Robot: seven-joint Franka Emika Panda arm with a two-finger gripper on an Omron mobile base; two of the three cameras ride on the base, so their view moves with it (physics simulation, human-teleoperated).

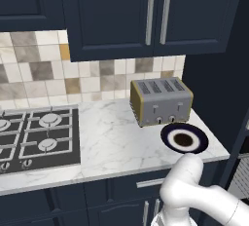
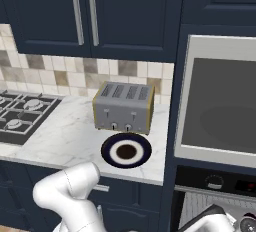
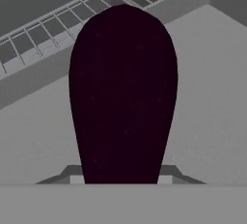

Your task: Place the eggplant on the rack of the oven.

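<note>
in the hand view the eggplant (image 3: 123, 97) looms dark and close, its base sitting between the claw (image 3: 121, 179) tips, apparently clamped, though the fingers are mostly hidden. the rack (image 3: 62, 22) lies beyond it. on the counter (image 1: 121, 142), the plate (image 1: 185, 139) sits before the toaster (image 1: 161, 101).

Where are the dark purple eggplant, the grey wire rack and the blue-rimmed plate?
Dark purple eggplant (image 3: 123, 97): hand view, middle of its body.
Grey wire rack (image 3: 58, 20): hand view, wires beyond the eggplant.
Blue-rimmed plate (image 2: 111, 145): right base view, dark rim.
</note>
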